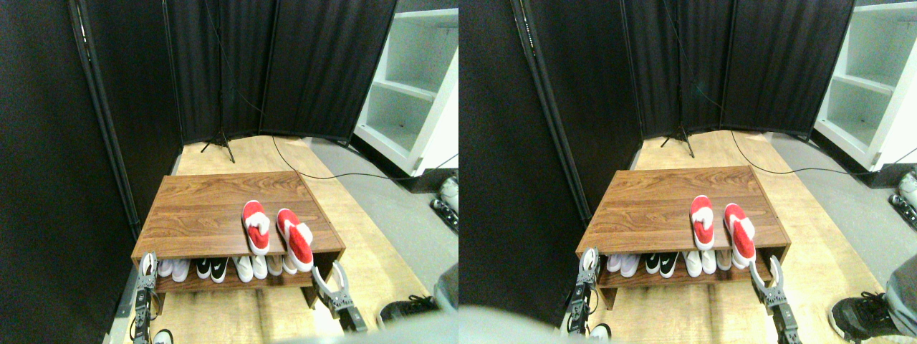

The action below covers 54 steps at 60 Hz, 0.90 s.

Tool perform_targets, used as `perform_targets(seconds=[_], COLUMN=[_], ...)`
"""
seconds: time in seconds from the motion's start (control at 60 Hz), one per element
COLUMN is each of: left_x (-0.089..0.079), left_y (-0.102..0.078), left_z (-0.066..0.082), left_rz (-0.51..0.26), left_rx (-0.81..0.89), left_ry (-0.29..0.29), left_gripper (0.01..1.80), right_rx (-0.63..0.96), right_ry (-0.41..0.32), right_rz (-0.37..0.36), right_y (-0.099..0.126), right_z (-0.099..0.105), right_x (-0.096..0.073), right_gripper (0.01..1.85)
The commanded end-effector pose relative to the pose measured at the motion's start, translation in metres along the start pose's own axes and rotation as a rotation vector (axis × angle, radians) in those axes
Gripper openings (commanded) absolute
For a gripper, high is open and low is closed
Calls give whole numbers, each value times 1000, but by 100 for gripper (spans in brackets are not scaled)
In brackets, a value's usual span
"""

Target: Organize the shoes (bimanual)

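Standing on the light wood floor [215, 154] before black folding screens [286, 64], a low walnut-finish shoe rack [208, 208] fills the middle of the view, and white shelving [408, 93] is seen at the right. A row of white and black-and-white shoes [215, 268] is kept on the rack's lower shelf. The task's pair rests on the right part of the rack top: the left red slip-on [256, 226] lies roughly square to the front edge, while the right red slip-on [296, 238] is angled and its near end overhangs that edge. The two are close together but apart. A person's black shoe [405, 308] is seen at the lower right.

The left gripper [148, 264] is raised at the rack's front left corner, well apart from the pair; the right gripper [327, 278] is raised just below and beside the overhanging shoe. The right jaws appear spread with nothing between them; whether the left jaws are parted cannot be told, and nothing is seen held there.

The step in hand is judged to be the approach. It would be done best if each shoe were taken at its near end, the overhanging one first so that it is not knocked off, and both pushed level and parallel.
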Motion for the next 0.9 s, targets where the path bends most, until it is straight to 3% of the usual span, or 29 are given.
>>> perform_targets(seconds=[0.017, 0.217, 0.367, 0.45, 0.633, 0.9], left_x=[4, 2, 1, 0, -2, -3], left_y=[-6, -7, -6, -6, -8, -9], left_z=[-2, -1, 0, 0, 1, 2], left_rz=[-45, -44, -47, -50, -51, -61], left_rx=[11, 7, 12, 19, 9, 27], left_ry=[11, -3, -11, -11, -24, -33], left_gripper=[4, 4, 5, 5, 5, 7], right_rx=[-48, -35, -31, 69, 34, 115], right_ry=[-3, 48, 72, 91, 95, 115], right_rz=[13, -15, -24, -25, -56, -108], right_y=[2, -9, -14, -17, -24, -33], right_z=[-3, -9, -11, -13, -15, -23], right_x=[14, 34, 50, 59, 73, 95], right_gripper=[124, 144, 143, 140, 142, 134])
